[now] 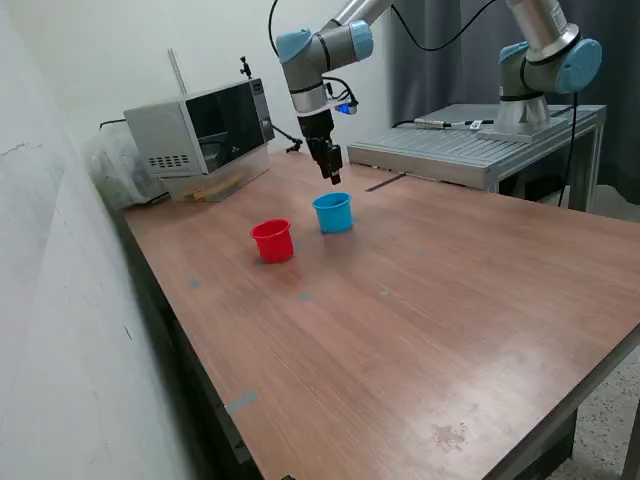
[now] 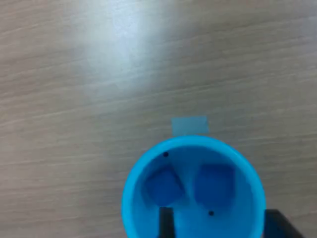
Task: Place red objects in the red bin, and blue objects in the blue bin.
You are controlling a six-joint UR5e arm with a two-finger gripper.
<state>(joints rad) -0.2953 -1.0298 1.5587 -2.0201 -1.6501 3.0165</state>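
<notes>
We see two blue cubes inside the blue cup, gripper above, its grasp unclear to us

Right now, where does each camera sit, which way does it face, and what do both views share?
Exterior view: off the arm, looking down across the wooden table at the red cup, the blue cup and the arm with its hand above the blue cup.
Wrist view: on the wrist, facing straight down into the blue cup holding two blue cubes; dark finger tips show at the edge.
Shared: the blue cup and table.
</notes>
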